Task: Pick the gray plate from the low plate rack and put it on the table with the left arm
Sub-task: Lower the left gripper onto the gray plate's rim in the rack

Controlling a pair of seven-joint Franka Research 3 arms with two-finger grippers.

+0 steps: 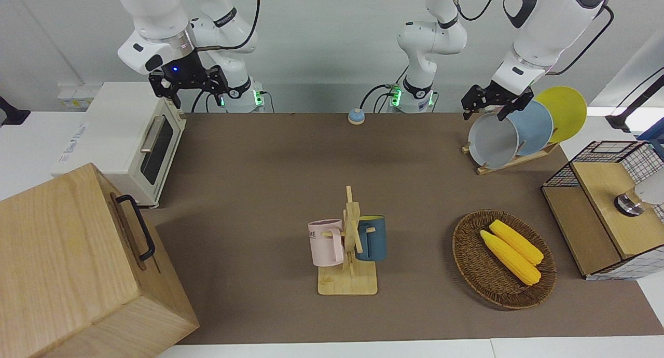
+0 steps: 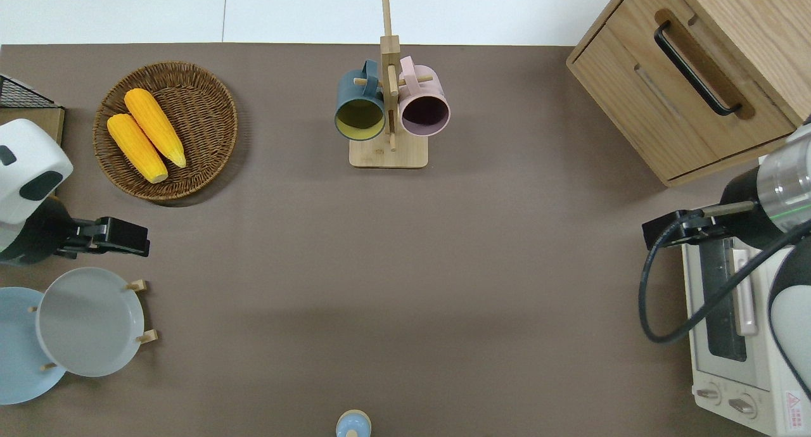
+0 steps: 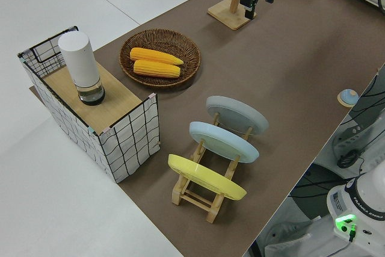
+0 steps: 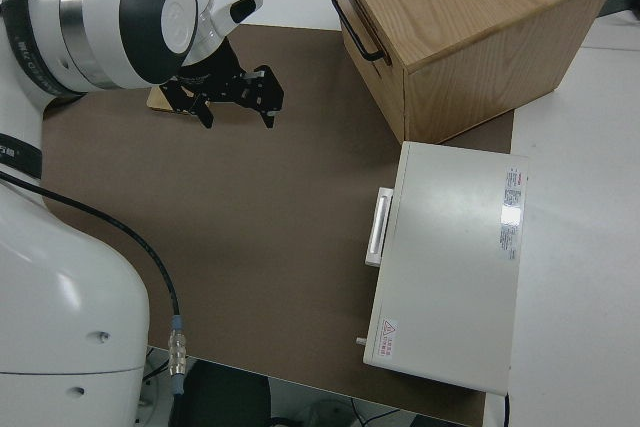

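Gray plate [image 2: 89, 321] is standing in the low plate rack [image 3: 212, 192], lower left of the overhead frame, in the slot next to the sky-blue plate [image 2: 18, 348]. Left gripper [image 2: 120, 237] is hovering just above the plate in that frame, fingers apart, holding nothing. Right arm is parked. Judgement: fingers should be straddling the top rim, closing firmly, then lifting clear of the pegs before moving toward bare table [image 2: 405, 266].

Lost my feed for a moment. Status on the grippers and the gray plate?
Left gripper open, up beside the rack, empty. Right arm parked, gripper open. Gray plate leaning in low plate rack, sky-blue plate next slot. Nothing in the way.
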